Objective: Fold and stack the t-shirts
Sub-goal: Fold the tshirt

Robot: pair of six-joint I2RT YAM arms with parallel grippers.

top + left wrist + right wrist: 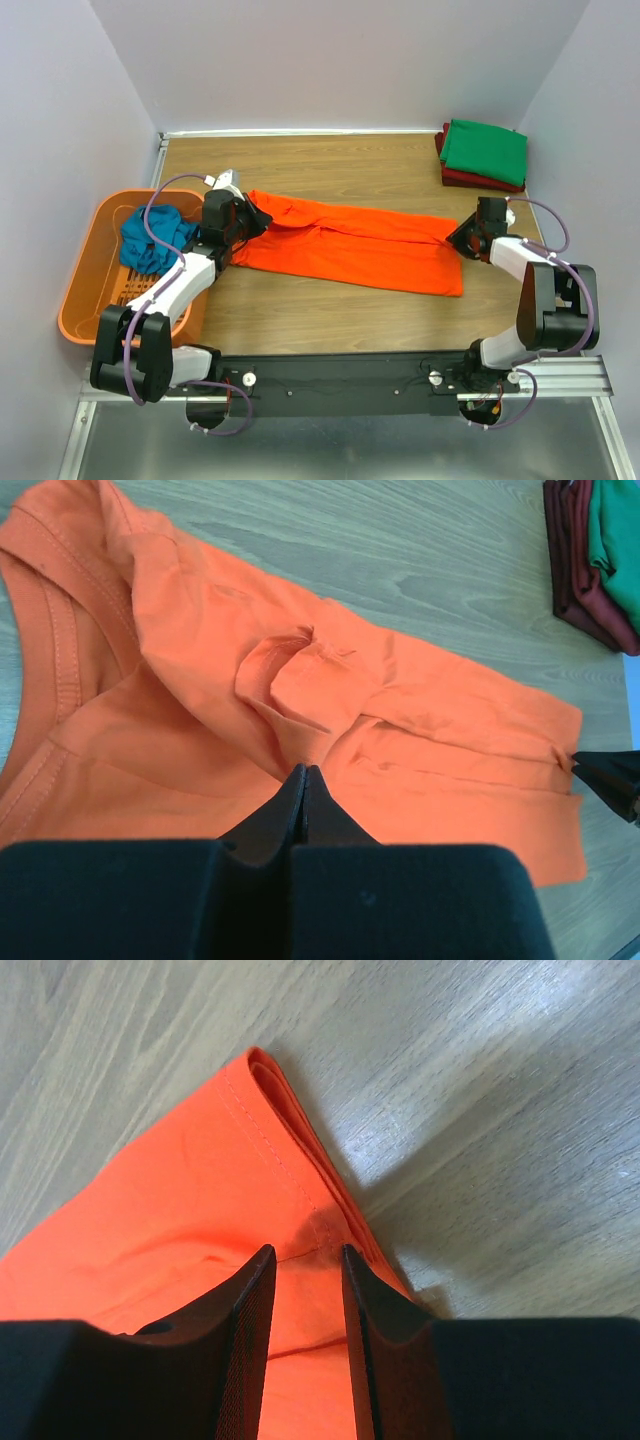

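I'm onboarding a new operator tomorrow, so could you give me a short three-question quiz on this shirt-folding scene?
1. True or false: the green t-shirt lies on top of the dark red t-shirt.
2. Where is the teal-blue t-shirt? A) in the orange basket B) on top of the green t-shirt C) under the dark red t-shirt
3. Which one shows its fingers apart over the orange t-shirt, the left gripper or the right gripper?

Key: 1 true. 2 A. 3 the right gripper; the left gripper's fingers are shut on the cloth.
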